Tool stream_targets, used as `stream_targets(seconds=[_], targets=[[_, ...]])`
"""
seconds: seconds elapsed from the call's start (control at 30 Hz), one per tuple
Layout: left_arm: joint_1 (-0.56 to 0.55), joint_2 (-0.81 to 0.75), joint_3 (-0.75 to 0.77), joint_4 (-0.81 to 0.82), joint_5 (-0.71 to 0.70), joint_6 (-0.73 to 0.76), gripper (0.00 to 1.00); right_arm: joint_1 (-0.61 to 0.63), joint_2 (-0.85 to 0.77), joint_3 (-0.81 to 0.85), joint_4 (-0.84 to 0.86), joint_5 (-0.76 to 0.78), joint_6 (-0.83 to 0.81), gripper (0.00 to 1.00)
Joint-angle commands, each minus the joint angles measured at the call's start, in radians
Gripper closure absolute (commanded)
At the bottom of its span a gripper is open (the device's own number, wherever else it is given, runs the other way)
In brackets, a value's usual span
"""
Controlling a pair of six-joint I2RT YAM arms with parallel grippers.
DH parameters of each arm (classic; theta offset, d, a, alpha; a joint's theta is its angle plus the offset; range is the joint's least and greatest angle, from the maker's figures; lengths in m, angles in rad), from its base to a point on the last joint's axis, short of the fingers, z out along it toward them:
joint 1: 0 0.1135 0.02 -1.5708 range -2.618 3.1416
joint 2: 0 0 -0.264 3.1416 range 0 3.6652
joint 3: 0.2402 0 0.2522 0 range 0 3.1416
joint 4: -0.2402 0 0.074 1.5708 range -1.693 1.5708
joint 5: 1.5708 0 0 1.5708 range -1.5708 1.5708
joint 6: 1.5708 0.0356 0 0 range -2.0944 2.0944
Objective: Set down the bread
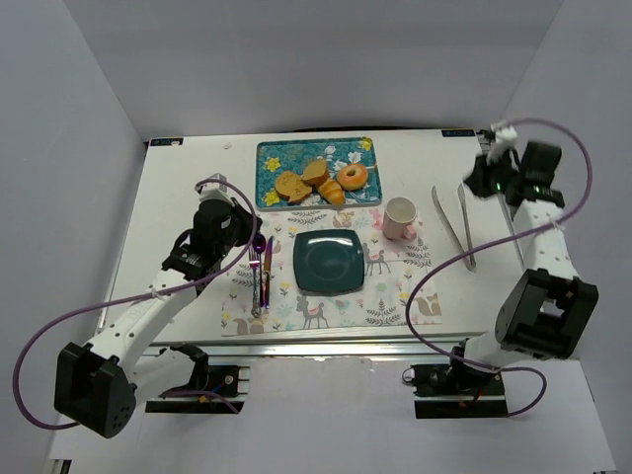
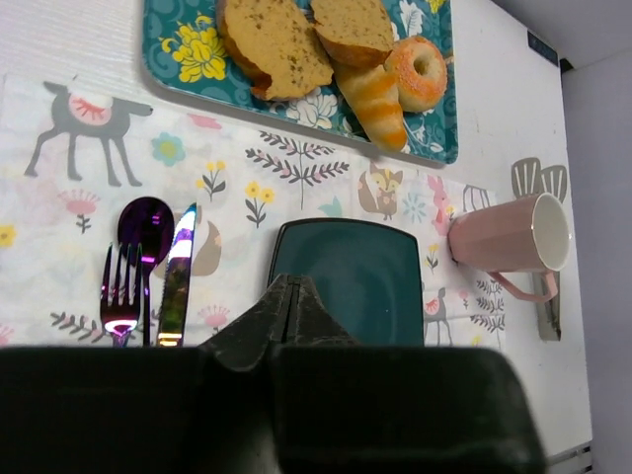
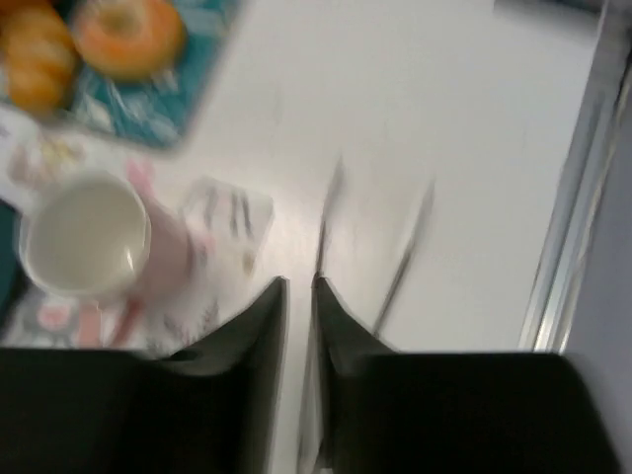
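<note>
**A:** Where is the bread point(image 1: 292, 186)?

**B:** On the teal tray point(image 1: 269, 158) at the far side of the tabletop point(image 1: 188, 188). The brown slices lie close together, with a croissant point(image 1: 331, 192) and a doughnut point(image 1: 353, 177) just beside them.

**A:** And the plate point(image 1: 330, 262)?

**B:** It sits on the placemat point(image 1: 395, 296), just nearer than the tray.

**A:** The left tool point(image 2: 292, 291)?

**B:** Its fingers are pressed together on nothing. It hangs over the placemat near the cutlery point(image 1: 261, 275).

**A:** The right tool point(image 3: 298, 291)?

**B:** That view is blurred. The fingers show a thin slit between them and grip nothing. It hovers above the tongs point(image 1: 464, 222), right of the pink mug point(image 1: 399, 217).
</note>
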Motion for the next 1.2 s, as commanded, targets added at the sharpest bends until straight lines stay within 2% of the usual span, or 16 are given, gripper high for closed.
stream_targets(seconds=[0.0, 0.03, 0.1, 0.13, 0.17, 0.2, 0.3, 0.5, 0.77, 0.87, 1.1, 1.17], targets=[[0.0, 0.046, 0.046, 0.063, 0.054, 0.033, 0.94, -0.098, -0.097, -0.253, -0.224, 0.042, -0.295, 0.49], [0.0, 0.052, 0.043, 0.077, 0.059, 0.034, 0.94, -0.098, -0.12, -0.292, -0.206, 0.076, -0.306, 0.36], [0.0, 0.068, 0.04, 0.091, 0.066, 0.036, 0.79, -0.097, -0.168, -0.356, -0.161, 0.179, -0.27, 0.11], [0.0, 0.072, 0.039, 0.105, 0.074, 0.036, 0.72, -0.094, -0.179, -0.401, -0.108, 0.214, -0.25, 0.11], [0.0, 0.077, 0.034, 0.109, 0.078, 0.034, 0.6, -0.091, -0.185, -0.421, -0.071, 0.266, -0.18, 0.11], [0.0, 0.082, 0.033, 0.115, 0.082, 0.034, 0.55, -0.085, -0.173, -0.432, -0.049, 0.347, -0.164, 0.11], [0.0, 0.1, 0.033, 0.126, 0.101, 0.037, 0.47, -0.075, -0.09, -0.421, -0.043, 0.441, -0.104, 0.11], [0.0, 0.112, 0.053, 0.106, 0.111, 0.064, 0.46, -0.052, 0.059, -0.357, 0.006, 0.478, -0.061, 0.11], [0.0, 0.08, 0.026, 0.102, 0.094, 0.054, 0.45, -0.019, 0.274, -0.189, 0.002, 0.337, -0.046, 0.15], [0.0, 0.063, 0.019, 0.092, 0.077, 0.051, 0.45, -0.003, 0.339, -0.15, -0.001, 0.345, -0.058, 0.19], [0.0, 0.033, 0.014, 0.074, 0.048, 0.044, 0.45, -0.003, 0.417, -0.105, -0.061, 0.339, -0.105, 0.43], [0.0, 0.03, 0.014, 0.069, 0.04, 0.041, 0.45, -0.003, 0.413, -0.117, -0.075, 0.346, -0.125, 0.43]])
